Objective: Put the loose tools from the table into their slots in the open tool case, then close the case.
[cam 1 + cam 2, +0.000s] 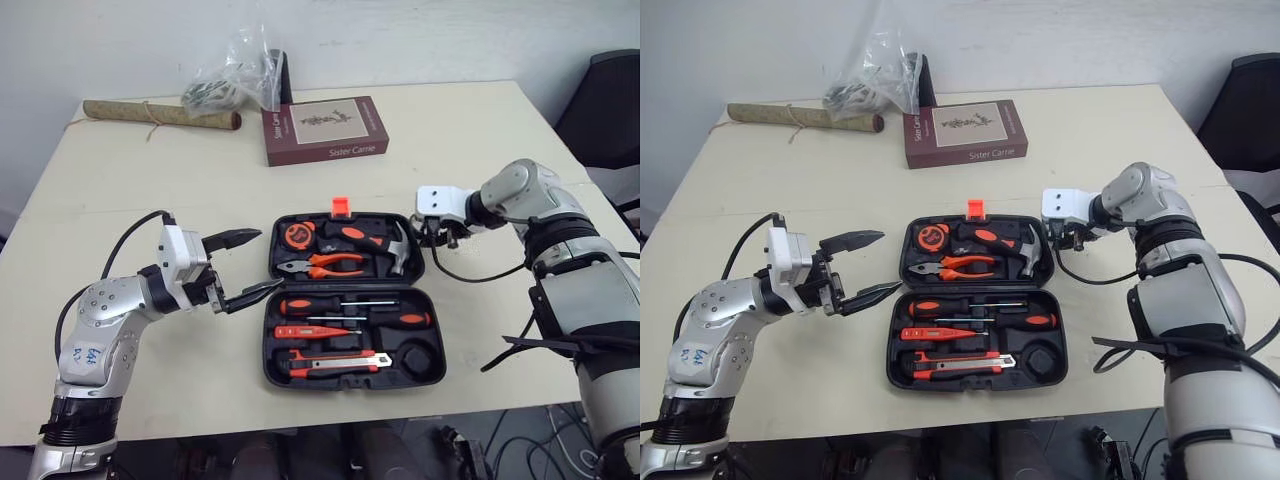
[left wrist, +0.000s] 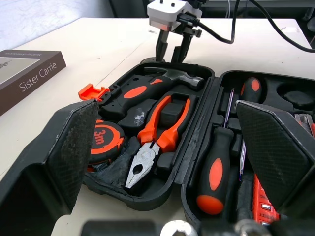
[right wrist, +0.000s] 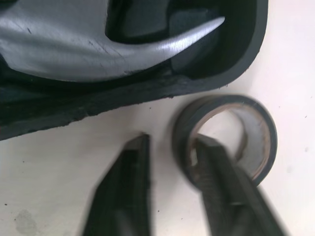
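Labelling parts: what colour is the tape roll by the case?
Tape roll: black; right wrist view.

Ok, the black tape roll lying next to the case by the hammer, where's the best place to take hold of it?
Pinch its wall from above: the tape roll lies flat with its hole up, so one finger fits inside, one outside. Use the side away from the case, whose rim is close. The open right gripper hangs about there.

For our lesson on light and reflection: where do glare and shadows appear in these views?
Right wrist view: strong sheen across the hammer head. Left wrist view: bright glint on the metal tip of the pliers. Left eye view: highlights on the plastic bag, and even light on the table with no hard shadows.
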You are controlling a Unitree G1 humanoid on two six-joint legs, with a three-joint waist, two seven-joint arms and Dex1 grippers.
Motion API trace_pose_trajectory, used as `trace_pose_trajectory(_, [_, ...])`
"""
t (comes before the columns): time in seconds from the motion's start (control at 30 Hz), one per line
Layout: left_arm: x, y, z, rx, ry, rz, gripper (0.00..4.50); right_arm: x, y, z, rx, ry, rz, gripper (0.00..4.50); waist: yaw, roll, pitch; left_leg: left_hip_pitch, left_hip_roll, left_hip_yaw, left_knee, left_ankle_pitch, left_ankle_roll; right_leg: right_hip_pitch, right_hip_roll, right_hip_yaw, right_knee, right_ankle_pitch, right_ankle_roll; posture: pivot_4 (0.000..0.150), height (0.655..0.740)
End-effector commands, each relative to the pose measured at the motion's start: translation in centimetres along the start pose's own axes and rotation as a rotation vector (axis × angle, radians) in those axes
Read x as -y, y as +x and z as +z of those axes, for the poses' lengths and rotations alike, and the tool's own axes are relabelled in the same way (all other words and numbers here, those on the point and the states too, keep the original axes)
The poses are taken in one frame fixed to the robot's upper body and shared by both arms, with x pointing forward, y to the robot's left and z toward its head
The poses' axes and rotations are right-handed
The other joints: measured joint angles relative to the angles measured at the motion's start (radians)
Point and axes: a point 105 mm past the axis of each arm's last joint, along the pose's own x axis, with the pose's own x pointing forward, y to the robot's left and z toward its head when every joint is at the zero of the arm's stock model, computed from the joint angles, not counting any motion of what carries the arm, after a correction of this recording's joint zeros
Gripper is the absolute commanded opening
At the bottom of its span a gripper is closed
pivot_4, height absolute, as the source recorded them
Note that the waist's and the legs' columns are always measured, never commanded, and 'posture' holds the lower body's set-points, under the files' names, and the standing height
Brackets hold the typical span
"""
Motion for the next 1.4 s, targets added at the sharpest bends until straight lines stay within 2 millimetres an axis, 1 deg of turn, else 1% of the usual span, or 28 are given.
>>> trace_pose_trajectory(0.03, [0.3,0.1,0.8,0.023,0.035,-0.012,4.50,0.9,-0.5,0.0,-0.020,0.000,-0.056,0.02,0.000,0.000,0.000,0.000,0.000,0.000,0.000,0.000,0.000,0.000,0.000,0.000,0.000,0.000,0.000,0.150,0.7400])
trace_pose_trajectory(0.13, [0.3,0.1,0.8,0.023,0.040,-0.018,4.50,1.4,-1.3,0.3,-0.001,-0.006,-0.078,0.02,0.001,0.000,0.000,0.000,0.000,0.000,0.001,0.000,0.000,0.000,0.000,0.000,0.000,0.000,0.000,0.150,0.7400])
trace_pose_trajectory(0.23, [0.8,0.3,1.0,0.032,0.044,-0.051,4.50,2.0,-3.7,0.6,0.014,-0.039,-0.062,0.02,0.001,0.000,0.000,0.000,0.000,0.000,0.001,0.000,0.000,0.000,0.000,0.000,0.000,0.000,0.000,0.150,0.7400])
trace_pose_trajectory(0.27, [0.9,0.3,1.0,0.034,0.045,-0.060,4.50,2.0,-4.3,0.6,0.014,-0.045,-0.055,0.02,0.002,0.001,0.001,0.000,0.000,0.000,0.001,0.000,0.000,0.000,0.000,0.000,0.000,0.000,0.000,0.150,0.7400])
trace_pose_trajectory(0.33, [1.4,0.4,1.2,0.038,0.057,-0.103,4.50,1.9,-6.2,0.5,0.032,-0.035,-0.012,0.02,0.002,0.001,0.001,0.000,0.000,0.000,0.000,0.000,0.000,0.000,0.000,0.000,0.000,0.000,0.000,0.150,0.7400])
trace_pose_trajectory(0.4, [2.2,0.5,1.4,0.048,0.045,-0.160,4.50,1.5,-7.9,0.7,0.088,-0.035,0.037,0.02,0.002,0.001,0.001,0.000,0.000,0.000,0.000,0.000,0.000,0.000,0.000,0.000,0.000,0.000,0.000,0.150,0.7400])
trace_pose_trajectory(0.5, [3.9,0.6,1.7,0.037,0.046,-0.258,4.50,0.6,-8.8,1.2,0.177,-0.065,0.077,0.02,0.001,0.001,0.001,0.000,0.000,0.000,0.000,0.000,0.000,0.000,0.000,0.000,0.000,0.000,0.000,0.150,0.7400])
trace_pose_trajectory(0.53, [4.6,0.6,1.9,0.043,0.051,-0.291,4.50,-0.3,-9.2,1.6,0.223,-0.085,0.083,0.02,0.001,0.001,0.001,0.000,0.000,0.000,0.001,0.000,0.000,0.000,0.000,0.000,0.000,0.000,0.000,0.150,0.7400])
trace_pose_trajectory(0.6, [5.7,0.8,2.3,0.068,0.074,-0.329,4.50,-3.0,-9.5,2.8,0.316,-0.127,0.155,0.02,0.006,0.001,0.001,0.000,0.000,-0.001,0.000,0.000,0.000,0.000,0.000,0.000,-0.001,0.000,0.000,0.150,0.7400])
trace_pose_trajectory(0.67, [6.8,0.9,2.5,0.095,0.085,-0.370,4.50,-6.1,-10.0,4.1,0.397,-0.158,0.242,0.02,0.010,0.002,0.001,-0.001,0.000,-0.002,-0.001,0.000,0.000,0.000,0.000,-0.001,-0.001,0.000,0.000,0.150,0.7400])
trace_pose_trajectory(0.7, [7.4,0.9,2.5,0.105,0.071,-0.396,4.50,-7.8,-10.3,4.4,0.415,-0.161,0.291,0.02,0.012,0.002,0.001,-0.002,0.000,-0.003,0.000,0.000,0.000,-0.001,0.000,-0.001,-0.003,0.000,0.000,0.150,0.7400])
trace_pose_trajectory(0.8, [8.7,1.1,2.5,0.126,0.023,-0.454,4.50,-13.1,-10.4,4.7,0.408,-0.175,0.452,0.02,0.014,0.002,0.002,-0.001,0.000,-0.004,0.001,0.000,0.000,0.001,0.000,-0.001,-0.004,0.000,0.000,0.150,0.7400])
trace_pose_trajectory(0.87, [9.1,1.4,2.3,0.131,0.000,-0.474,4.50,-16.0,-9.9,5.0,0.409,-0.145,0.527,0.02,0.016,0.002,0.002,0.000,0.000,-0.003,0.002,0.000,0.000,0.002,0.001,-0.001,-0.004,0.000,0.000,0.150,0.7400])
trace_pose_trajectory(0.9, [9.3,1.6,2.2,0.131,-0.007,-0.482,4.50,-17.1,-9.8,5.1,0.409,-0.128,0.546,0.02,0.027,0.001,0.001,0.001,-0.001,-0.004,0.001,0.000,0.000,0.003,0.001,-0.001,-0.005,0.000,0.000,0.150,0.7400])
trace_pose_trajectory(0.97, [9.2,2.0,1.8,0.126,-0.007,-0.492,4.50,-18.4,-9.2,5.3,0.409,-0.099,0.546,0.02,0.034,0.000,0.002,0.001,0.000,-0.007,0.001,0.000,0.000,0.005,0.001,-0.002,-0.007,0.000,0.000,0.150,0.7400])
trace_pose_trajectory(1.03, [9.0,2.2,1.6,0.121,-0.008,-0.512,4.50,-19.1,-8.5,4.8,0.365,-0.078,0.536,0.02,0.038,0.000,0.002,0.001,-0.001,-0.007,0.003,0.000,0.000,0.006,0.001,-0.002,-0.007,0.000,0.001,0.150,0.7400])
trace_pose_trajectory(1.17, [8.9,2.3,1.2,0.104,-0.005,-0.549,4.50,-19.9,-7.7,3.8,0.294,-0.041,0.545,0.02,0.043,0.000,0.002,0.003,-0.001,-0.008,0.004,0.000,0.001,0.010,0.001,-0.002,-0.008,0.000,0.001,0.150,0.7400])
trace_pose_trajectory(1.3, [8.9,2.6,1.0,0.101,0.001,-0.553,4.50,-19.7,-6.8,3.1,0.250,-0.010,0.517,0.02,0.046,0.000,0.002,0.003,-0.001,-0.008,0.002,0.000,0.001,0.010,0.001,-0.003,-0.010,0.000,0.001,0.150,0.7400])
trace_pose_trajectory(1.4, [9.0,2.8,1.2,0.113,-0.017,-0.540,4.50,-19.3,-6.6,2.2,0.199,0.014,0.508,0.02,0.049,0.000,0.002,0.003,-0.001,-0.008,0.003,0.000,0.001,0.010,0.001,-0.003,-0.010,0.000,0.001,0.150,0.7400])
